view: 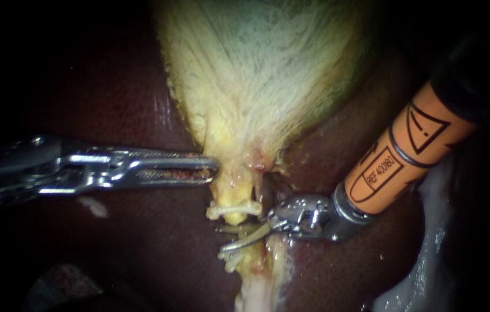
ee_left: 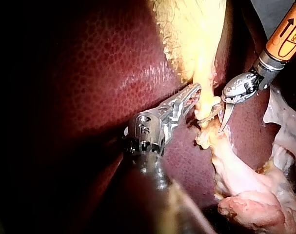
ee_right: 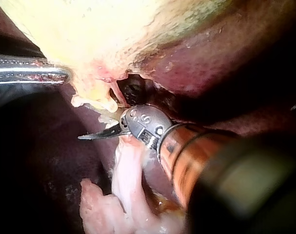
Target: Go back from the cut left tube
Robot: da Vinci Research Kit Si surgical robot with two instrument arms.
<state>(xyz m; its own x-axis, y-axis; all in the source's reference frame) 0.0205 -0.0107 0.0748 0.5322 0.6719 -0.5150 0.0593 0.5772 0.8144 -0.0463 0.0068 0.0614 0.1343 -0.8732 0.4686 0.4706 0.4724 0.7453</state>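
Observation:
The pale yellow gallbladder [view: 256, 69] narrows to a neck over the dark liver [view: 129, 242]. My left instrument [view: 213, 170] comes in level from the left, jaws shut on the edge of that neck, as the left wrist view [ee_left: 197, 95] also shows. Below the neck hangs a short cut tube stump with a white clip [view: 234, 208] across it. My right instrument [view: 226, 249], on an orange shaft, lies just under the stump. Its thin curved blades are open, hold nothing and point left; they show too in its wrist view [ee_right: 84, 137]. A second stump end [view: 239, 263] sits below the blades.
A strip of pale pink loose tissue [ee_left: 245, 195] trails away under the right instrument's blades and shows in the right wrist view [ee_right: 123, 195]. Whitish tissue [view: 424, 248] borders the liver at lower right. A dark hollow [ee_right: 133, 90] opens beside the gallbladder neck.

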